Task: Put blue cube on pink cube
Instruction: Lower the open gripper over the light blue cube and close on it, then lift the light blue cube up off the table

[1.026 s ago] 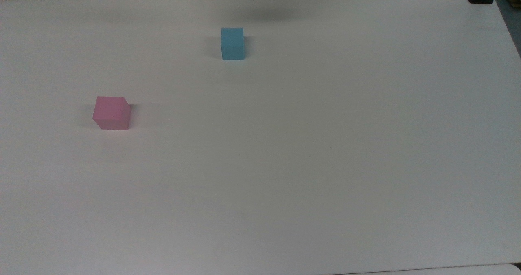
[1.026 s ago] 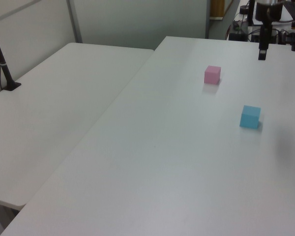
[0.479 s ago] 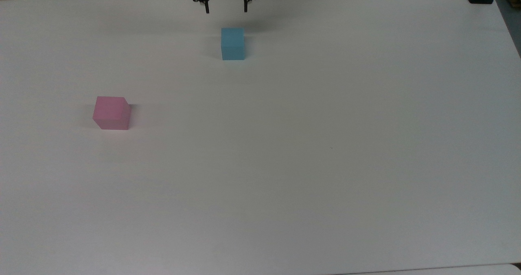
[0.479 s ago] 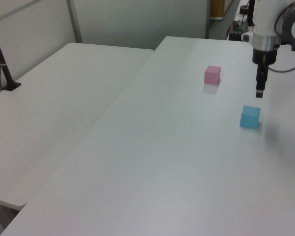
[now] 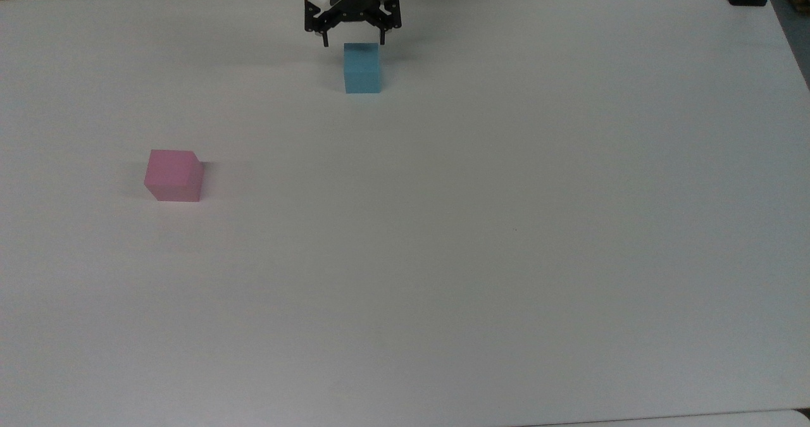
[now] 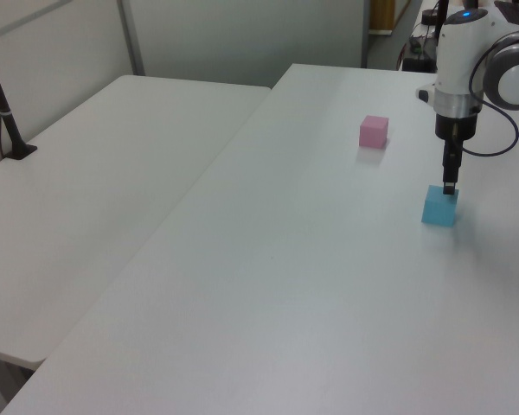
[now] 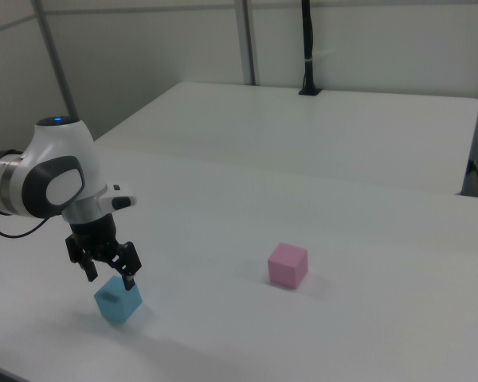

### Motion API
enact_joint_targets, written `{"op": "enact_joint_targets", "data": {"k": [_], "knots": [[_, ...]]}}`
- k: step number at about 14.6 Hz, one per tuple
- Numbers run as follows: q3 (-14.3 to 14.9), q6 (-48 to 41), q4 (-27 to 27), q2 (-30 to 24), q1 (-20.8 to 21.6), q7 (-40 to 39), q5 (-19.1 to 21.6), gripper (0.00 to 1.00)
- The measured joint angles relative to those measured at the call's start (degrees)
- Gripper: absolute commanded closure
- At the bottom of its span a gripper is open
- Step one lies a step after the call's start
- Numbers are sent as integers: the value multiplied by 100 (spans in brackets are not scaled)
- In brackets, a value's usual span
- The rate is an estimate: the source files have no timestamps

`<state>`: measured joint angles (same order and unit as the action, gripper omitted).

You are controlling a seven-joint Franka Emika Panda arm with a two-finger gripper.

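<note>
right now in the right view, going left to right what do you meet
arm's white body → gripper, fingers open just above the blue cube → pink cube → black pole at the far table's back edge

Even, soft overhead light falls on the white bench point(image 5: 506, 256), with no harsh glare. Shadows are faint: a small dark one hugs the pink cube point(image 5: 173, 175) on the top view's right, and a pale smudge lies beside the blue cube point(image 5: 362, 68). The bench dims slightly toward its corners. All three views look a little soft and grainy
</note>
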<state>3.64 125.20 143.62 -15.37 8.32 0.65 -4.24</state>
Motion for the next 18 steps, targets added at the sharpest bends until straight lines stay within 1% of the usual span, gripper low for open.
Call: {"op": "enact_joint_targets", "data": {"k": [7, 8, 9, 10, 11, 12, 13, 14, 18], "knots": [[-2, 410, 27, 542, 100, 197, 0, 0], [-2, 494, 42, 597, 100, 201, 0, 4], [-2, 576, 65, 649, 100, 203, 0, 16], [-2, 617, 71, 694, 100, 205, 0, 42], [-2, 625, 72, 728, 100, 205, 0, 65], [-2, 632, 73, 750, 100, 205, 0, 78], [-2, 657, 73, 760, 100, 205, 0, 84], [-2, 663, 72, 754, 100, 206, 0, 86], [-2, 667, 70, 751, 98, 206, 0, 86]]}}
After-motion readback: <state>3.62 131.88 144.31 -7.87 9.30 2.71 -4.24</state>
